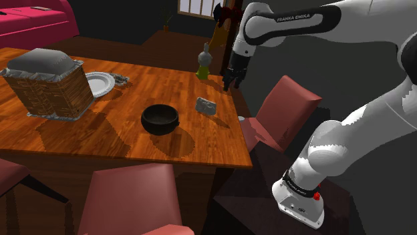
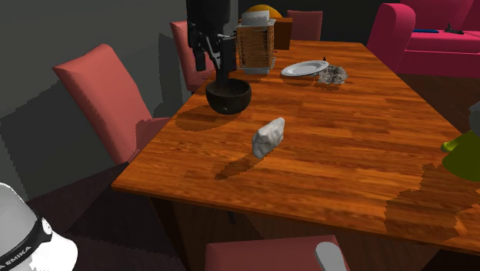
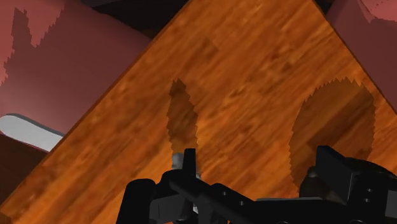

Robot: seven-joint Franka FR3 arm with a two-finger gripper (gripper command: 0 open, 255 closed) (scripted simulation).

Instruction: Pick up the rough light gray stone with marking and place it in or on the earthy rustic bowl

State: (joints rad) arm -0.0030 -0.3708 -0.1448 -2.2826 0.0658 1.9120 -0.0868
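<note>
We start with the broad reddish-brown wooden table (image 1: 100, 130), which carries everything that matters here. Over its far corner reaches the white arm with dark joints (image 1: 294, 23). Padded red chairs (image 1: 284, 107) are drawn up along the table's edges. A woven basket with a grey cover (image 1: 50, 83) stands well apart from the work, at the shoulder view's left.

Next comes the dark, round rustic bowl (image 1: 160, 120). It sits upright on the table with nothing in it. The rough light grey stone (image 1: 205, 105) lies on the wood just beside the bowl, on the shoulder view's right, apart from it and near the table edge.

Last is the black two-finger gripper (image 1: 231, 83). It hangs above the table beyond the stone and touches nothing. In the wrist view its fingers (image 3: 189, 160) stand apart with only table between them, so we read the claw as open and carrying nothing.

We judge the step in hand to be the approach. To do it well, we would centre the claw over the stone before descending. We would turn the wrist so the fingers cross its narrower faces, then go low enough to straddle its middle. The lump is uneven and could twist, so we would close slowly. The lift should clear the bowl's rim before we carry the stone across.
</note>
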